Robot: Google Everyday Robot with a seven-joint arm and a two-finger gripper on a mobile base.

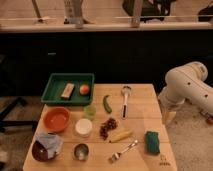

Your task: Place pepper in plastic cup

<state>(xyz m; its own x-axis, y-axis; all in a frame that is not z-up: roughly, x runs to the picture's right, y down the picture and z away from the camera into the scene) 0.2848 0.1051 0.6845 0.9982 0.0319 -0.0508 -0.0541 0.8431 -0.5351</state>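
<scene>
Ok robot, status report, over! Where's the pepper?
Pincer open, empty, off the table edge. Pepper lying beside plastic cup, untouched. Spoon between pincer and pepper.

Wooden desk (145,97). Back left: green tray (52,92). Middle: orange bowl (56,119), cup (90,111), pepper (107,104), spoon (125,100). Front: dark bowl (42,149), metal cup (81,151), white container (83,127), grapes (107,127), corn (121,135), fork (123,150), green sponge (152,141). End effector (169,117) hangs just beside the right edge.

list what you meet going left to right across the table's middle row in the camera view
orange bowl → plastic cup → pepper → spoon → gripper, hanging beside the table's right edge
</scene>
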